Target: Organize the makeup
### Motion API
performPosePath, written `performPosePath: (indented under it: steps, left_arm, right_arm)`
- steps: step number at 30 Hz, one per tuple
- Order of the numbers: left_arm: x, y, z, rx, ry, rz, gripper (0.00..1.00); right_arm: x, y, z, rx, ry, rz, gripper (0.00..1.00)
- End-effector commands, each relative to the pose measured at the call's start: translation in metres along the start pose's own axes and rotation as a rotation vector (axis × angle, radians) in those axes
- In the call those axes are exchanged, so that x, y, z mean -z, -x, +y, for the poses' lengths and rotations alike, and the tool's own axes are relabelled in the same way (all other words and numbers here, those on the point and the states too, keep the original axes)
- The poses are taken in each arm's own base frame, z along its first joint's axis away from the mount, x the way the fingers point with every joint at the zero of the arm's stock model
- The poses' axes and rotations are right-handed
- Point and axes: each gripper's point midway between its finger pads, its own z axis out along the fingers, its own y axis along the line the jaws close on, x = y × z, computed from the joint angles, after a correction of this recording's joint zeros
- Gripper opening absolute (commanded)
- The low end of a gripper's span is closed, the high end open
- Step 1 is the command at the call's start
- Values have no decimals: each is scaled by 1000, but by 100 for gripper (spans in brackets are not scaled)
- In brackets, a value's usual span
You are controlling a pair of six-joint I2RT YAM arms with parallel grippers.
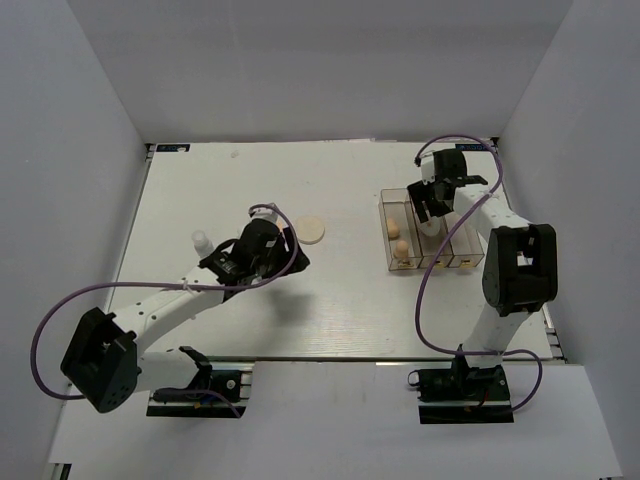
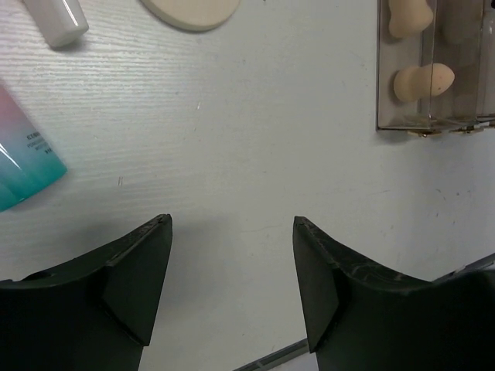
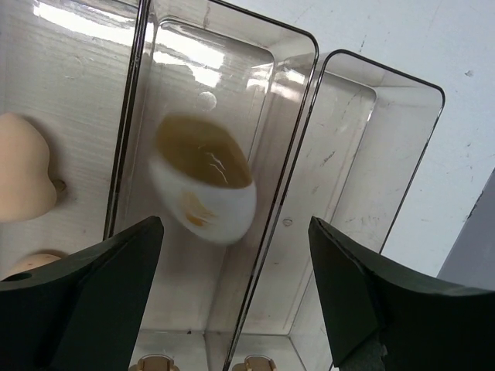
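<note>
Right gripper (image 3: 234, 228) hanging open, empty, over white piece (image 3: 203, 189) (blurred) in box (image 3: 312, 85) middle compartment; left gripper (image 2: 232, 224) hovering open, empty.

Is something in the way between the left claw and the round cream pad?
Nothing visible does. Only bare table lies between the open left gripper and the round cream compact; the pink-and-teal tube lies off to one side.
</note>
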Motion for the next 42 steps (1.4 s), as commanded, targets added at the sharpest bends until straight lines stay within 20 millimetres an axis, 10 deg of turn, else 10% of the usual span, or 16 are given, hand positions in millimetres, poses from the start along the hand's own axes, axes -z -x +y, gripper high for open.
performPosePath:
  steps: [1,12,16,21,30,36,42]
  left_arm:
    - [0,18,-5,-12,30,-34,74]
    - [-5,46,23,-15,237,-52,78]
    - [-18,62,30,-20,279,-43,69]
    - [-30,79,37,-31,311,-38,37]
    - [-49,104,53,-84,380,-30,26]
    - [-70,113,80,-101,481,13,62]
    - [-87,119,98,-111,538,46,69]
  right_arm:
    - [10,21,-10,-6,-10,-62,82]
    - [37,42,6,-31,120,-178,71]
    - [57,54,23,-14,228,-259,30]
    - [75,61,39,2,320,-318,2]
    - [86,52,58,39,415,-344,0]
    - [86,49,61,31,429,-340,5]
    - [84,45,62,17,426,-333,10]
